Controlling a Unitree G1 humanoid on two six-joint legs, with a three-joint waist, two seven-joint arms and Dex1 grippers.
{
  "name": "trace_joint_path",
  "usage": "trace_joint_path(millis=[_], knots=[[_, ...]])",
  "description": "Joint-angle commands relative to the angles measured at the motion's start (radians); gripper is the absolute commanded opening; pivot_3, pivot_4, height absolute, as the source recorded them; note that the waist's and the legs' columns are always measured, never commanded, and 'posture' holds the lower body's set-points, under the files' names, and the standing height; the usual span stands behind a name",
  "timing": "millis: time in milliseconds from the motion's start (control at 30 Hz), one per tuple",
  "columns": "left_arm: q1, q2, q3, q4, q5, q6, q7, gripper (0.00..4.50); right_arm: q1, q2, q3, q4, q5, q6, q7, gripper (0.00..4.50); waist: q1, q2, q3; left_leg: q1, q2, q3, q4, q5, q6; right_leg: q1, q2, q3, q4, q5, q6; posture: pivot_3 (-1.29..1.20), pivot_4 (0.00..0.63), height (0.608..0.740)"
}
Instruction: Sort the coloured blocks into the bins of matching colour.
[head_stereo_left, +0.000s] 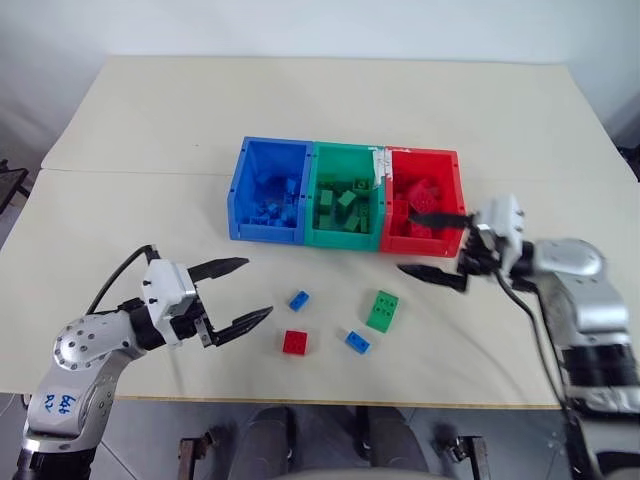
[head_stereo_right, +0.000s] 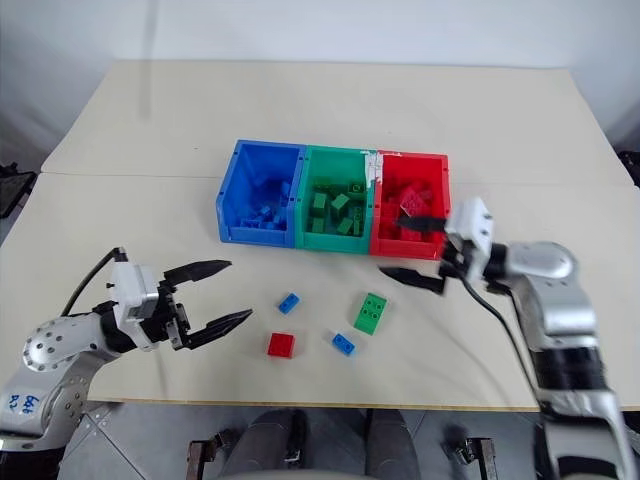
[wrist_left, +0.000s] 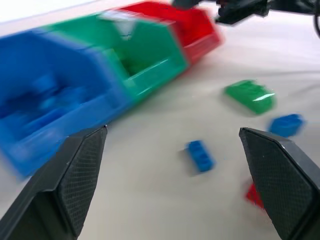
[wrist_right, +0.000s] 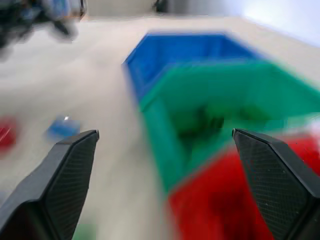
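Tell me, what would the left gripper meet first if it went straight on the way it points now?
Probably the nearer blue block, lying on the table ahead of the open left gripper; it may pass just above it, as depth is unclear.

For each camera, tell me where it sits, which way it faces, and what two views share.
Head stereo pair: on the head, facing forward and down at the cream table; left claw and right claw open.
Left wrist: along its fingers toward the blue, green and red plastic bins.
Right wrist: along its fingers, facing the bins.
Shared: the bins.
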Motion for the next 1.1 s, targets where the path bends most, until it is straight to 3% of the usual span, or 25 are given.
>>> trace_joint_path(millis=[33, 233, 400, 533, 767, 933, 1100], knots=[[-0.050, 0.028, -0.070, 0.029, 0.033, -0.036, -0.079, 4.50, 0.127, -0.085, -0.109, -0.084, 0.034, -0.047, 0.044, 4.46, 0.002, 0.000, 0.000, 0.001, 0.000, 0.001, 0.000, 0.000, 0.000, 0.000, 0.000, 0.000, 0.000, 0.000, 0.000, 0.00, 0.150, 0.740], [-0.169, 0.017, -0.166, 0.114, 0.083, -0.082, -0.143, 4.50, 0.413, -0.153, -0.310, -0.017, 0.025, -0.191, 0.082, 4.46, 0.002, 0.000, 0.000, 0.005, 0.002, 0.006, 0.002, 0.002, -0.002, 0.001, 0.002, 0.002, 0.001, 0.001, 0.001, 0.00, 0.150, 0.740], [-0.203, 0.003, -0.188, 0.150, 0.097, -0.135, -0.170, 4.50, 0.475, -0.139, -0.321, 0.076, 0.000, -0.316, 0.098, 4.46, -0.005, 0.000, 0.000, 0.008, 0.003, 0.006, 0.005, 0.002, -0.002, 0.003, 0.003, 0.005, 0.002, 0.001, 0.001, 0.00, 0.150, 0.740], [-0.198, 0.000, -0.174, 0.151, 0.091, -0.150, -0.164, 4.50, 0.412, -0.111, -0.242, 0.075, -0.007, -0.321, 0.089, 4.46, -0.021, -0.001, 0.001, 0.023, 0.005, 0.004, 0.002, 0.000, 0.001, 0.017, 0.003, 0.007, 0.000, 0.002, 0.001, 0.00, 0.150, 0.740], [-0.106, 0.028, -0.086, 0.109, 0.060, -0.125, -0.133, 4.50, 0.209, -0.090, 0.012, 0.018, -0.034, -0.128, 0.116, 4.46, -0.025, -0.001, 0.001, 0.022, 0.014, 0.003, 0.002, 0.002, -0.001, 0.015, 0.006, 0.007, 0.000, 0.005, -0.002, 0.00, 0.150, 0.740], [0.000, 0.045, 0.008, 0.083, 0.049, -0.154, -0.128, 4.50, 0.054, -0.010, 0.165, 0.010, -0.073, -0.046, 0.105, 4.46, -0.024, -0.001, 0.001, 0.021, 0.014, 0.003, 0.001, 0.002, -0.003, 0.013, 0.006, 0.006, 0.000, 0.005, -0.003, 0.00, 0.150, 0.740], [0.121, 0.038, 0.066, 0.041, 0.058, -0.153, -0.108, 4.50, -0.053, 0.071, 0.309, 0.117, -0.183, -0.126, 0.135, 4.46, -0.022, -0.001, 0.001, 0.019, 0.014, 0.002, 0.000, 0.000, -0.003, 0.013, 0.004, 0.006, -0.004, 0.004, -0.003, 0.00, 0.150, 0.740]])
